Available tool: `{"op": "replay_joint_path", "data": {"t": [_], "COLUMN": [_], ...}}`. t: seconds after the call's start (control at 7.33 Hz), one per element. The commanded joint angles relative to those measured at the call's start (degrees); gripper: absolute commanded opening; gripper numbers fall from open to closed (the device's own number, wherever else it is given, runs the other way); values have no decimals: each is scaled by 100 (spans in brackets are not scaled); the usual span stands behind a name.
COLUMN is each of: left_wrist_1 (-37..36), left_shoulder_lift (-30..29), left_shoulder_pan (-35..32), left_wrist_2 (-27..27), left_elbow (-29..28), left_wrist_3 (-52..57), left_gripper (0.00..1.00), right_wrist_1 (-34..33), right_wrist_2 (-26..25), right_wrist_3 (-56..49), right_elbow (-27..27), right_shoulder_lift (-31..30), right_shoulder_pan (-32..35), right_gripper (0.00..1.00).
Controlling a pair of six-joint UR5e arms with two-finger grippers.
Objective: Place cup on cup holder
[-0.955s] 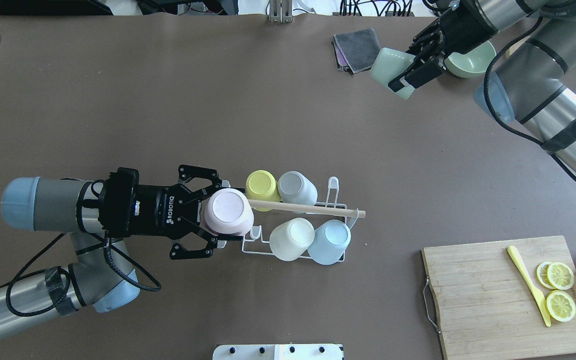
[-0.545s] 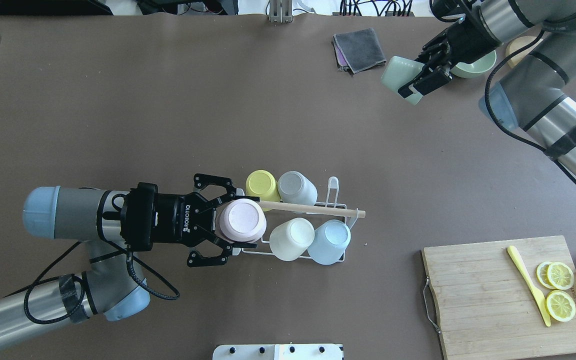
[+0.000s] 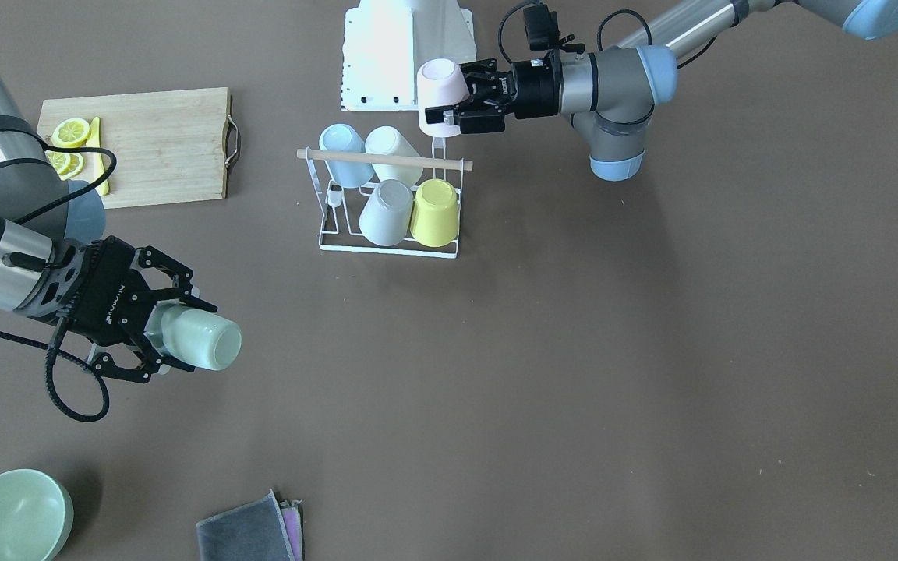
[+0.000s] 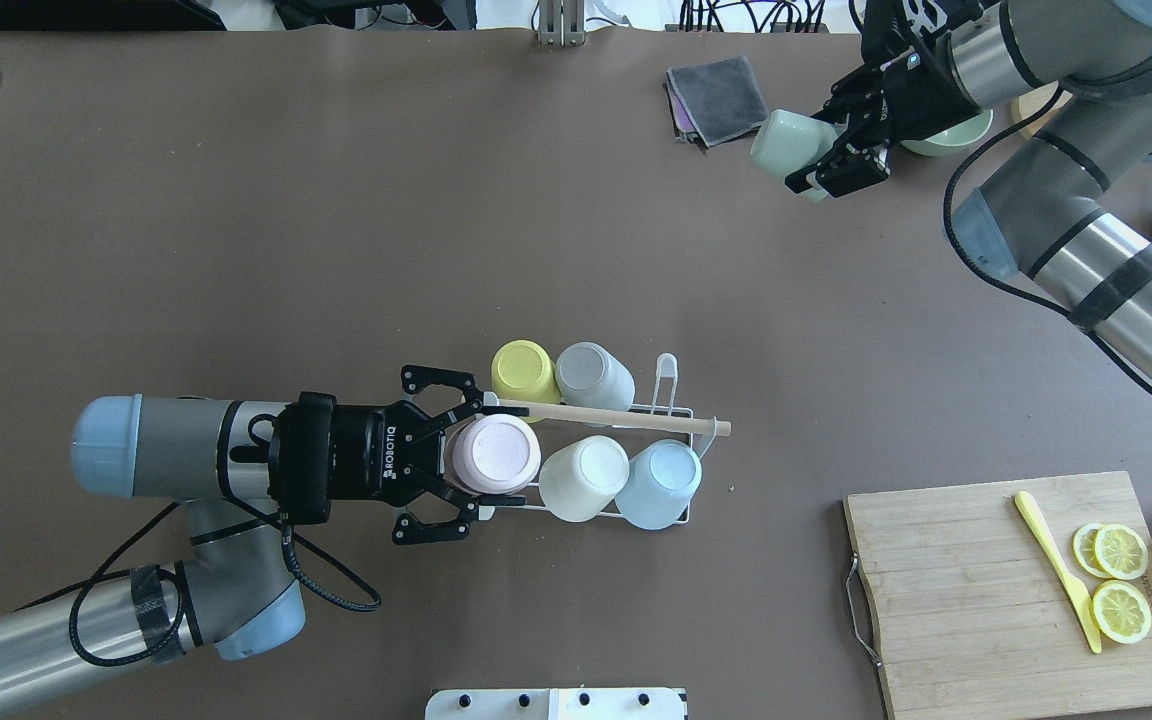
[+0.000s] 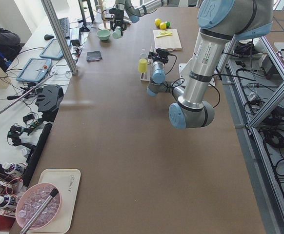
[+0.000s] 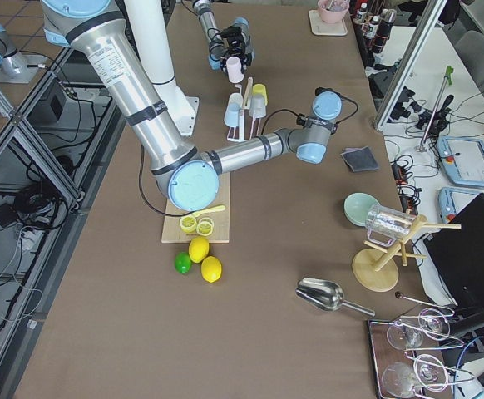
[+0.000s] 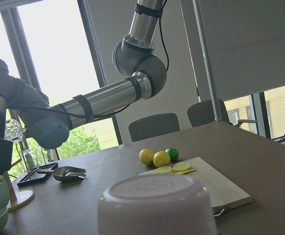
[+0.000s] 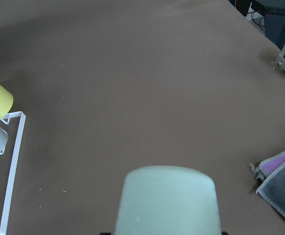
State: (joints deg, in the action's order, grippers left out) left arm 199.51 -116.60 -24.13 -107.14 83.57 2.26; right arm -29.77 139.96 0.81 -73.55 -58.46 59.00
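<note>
the pink cup (image 4: 493, 452) sits just below the middle of the overhead view, grasped by the left gripper (image 4: 481, 455), whose jaws are clenched on its sides. it is upside down, its flat base facing the overhead camera, mouth down and long axis close to vertical. it hangs over the left end of the cup holder (image 4: 668, 372), just beside the tip of the wooden rod (image 4: 626, 417), which runs left to right across the rack.

in the front-facing view the pink cup (image 3: 441, 84) is at upper centre, with a bare wire prong showing right under it. its mouth is hidden by its own body, so i cannot tell whether it touches the prong. the left wrist view cuts it off at the bottom edge and shows only its base.

four cups stand inverted on the rack: the yellow cup (image 4: 524, 370) and grey cup (image 4: 591, 375) above the rod, the cream cup (image 4: 583, 478) and light blue cup (image 4: 661, 483) below it.

at the upper right, the right gripper (image 4: 816, 160) grasps a pale green cup (image 4: 786, 143) tilted in the air, base slanting down and pointing away from the wrist. it is well apart from the rack and near a grey cloth (image 4: 721, 95). the right wrist view crops its lower part.
</note>
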Motion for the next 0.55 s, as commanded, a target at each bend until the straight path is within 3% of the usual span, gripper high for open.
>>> {"op": "replay_joint_path", "data": {"t": [0.0,0.14,0.27,0.41], "left_wrist_1": [0,-8,-9,-9], "left_shoulder_lift": [-90,-99,-91,-56], "left_shoulder_pan": [13,65,83,92], "left_wrist_2": [176,168,167,159], "left_elbow": [-173,-218,-218,-227], "left_wrist_3": [29,29,29,29], "left_gripper": [48,48,48,48], "right_wrist_1": [1230,1802,2208,3022], "right_wrist_2": [-905,-1423,-1558,-1795], "right_wrist_3": [1061,1827,2261,2761], "right_elbow": [96,113,113,122], "right_shoulder_lift": [-34,-69,-26,-77], "right_shoulder_pan": [-449,-651,-688,-836], "right_gripper": [0,0,0,0]}}
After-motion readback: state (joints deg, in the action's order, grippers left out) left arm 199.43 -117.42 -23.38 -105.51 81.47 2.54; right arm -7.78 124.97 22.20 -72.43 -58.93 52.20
